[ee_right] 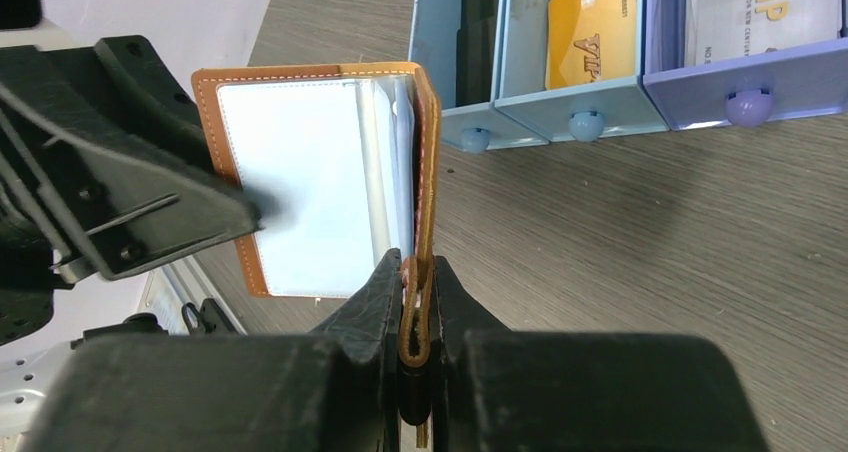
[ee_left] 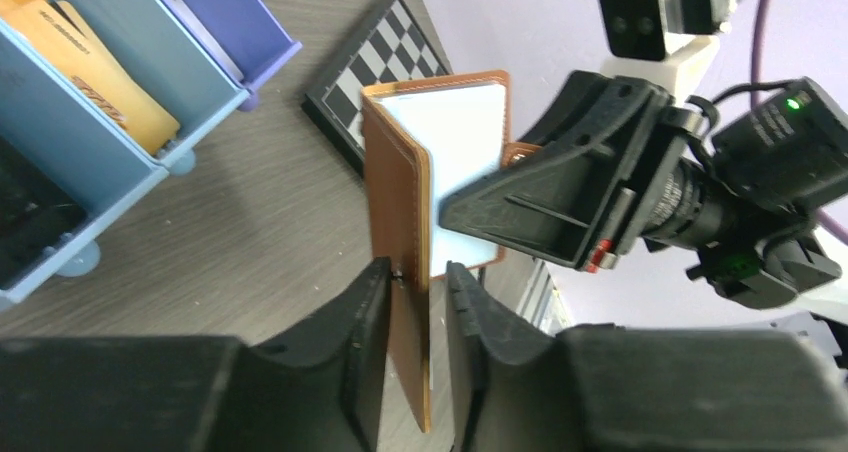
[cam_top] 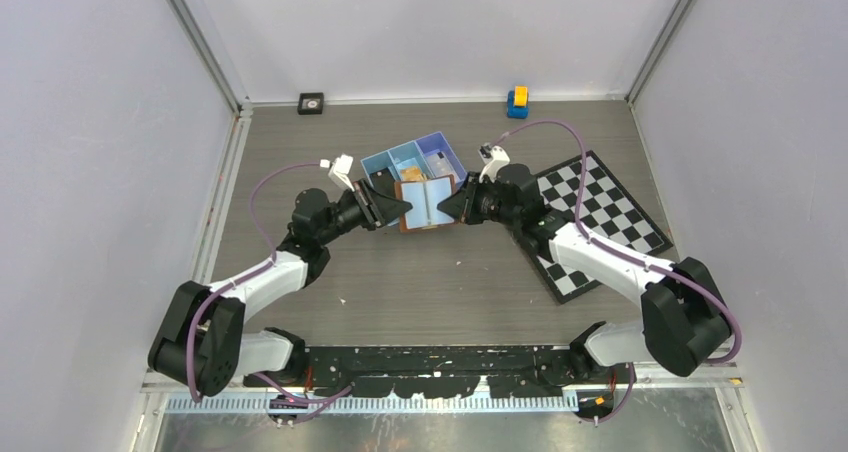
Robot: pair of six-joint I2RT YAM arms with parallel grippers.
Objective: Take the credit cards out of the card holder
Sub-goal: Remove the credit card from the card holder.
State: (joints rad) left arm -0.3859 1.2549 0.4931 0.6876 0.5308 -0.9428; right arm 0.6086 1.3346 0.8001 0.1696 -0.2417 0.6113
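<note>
Grey wood-grain table (cam_top: pixel 400 292); brown card holder (cam_top: pixel 427 203) open, pale inside, white-stitched edge.

Layout around the tray (cam_top: pixel 385 160) on the desk (cam_top: pixel 420 282)
The card holder (cam_top: pixel 427 204) stands just before the tray, between the left end effector (cam_top: pixel 405 208) and right end effector (cam_top: pixel 446 207); credit cards (ee_right: pixel 590 32) sit in the tray; the chequered board (cam_top: pixel 610 212) lies to its right.

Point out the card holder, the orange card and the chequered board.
card holder (ee_right: pixel 300 187), right wrist view, pale inside page
orange card (ee_right: pixel 590 37), right wrist view, printed face
chequered board (cam_top: pixel 620 207), top view, bare squares
</note>
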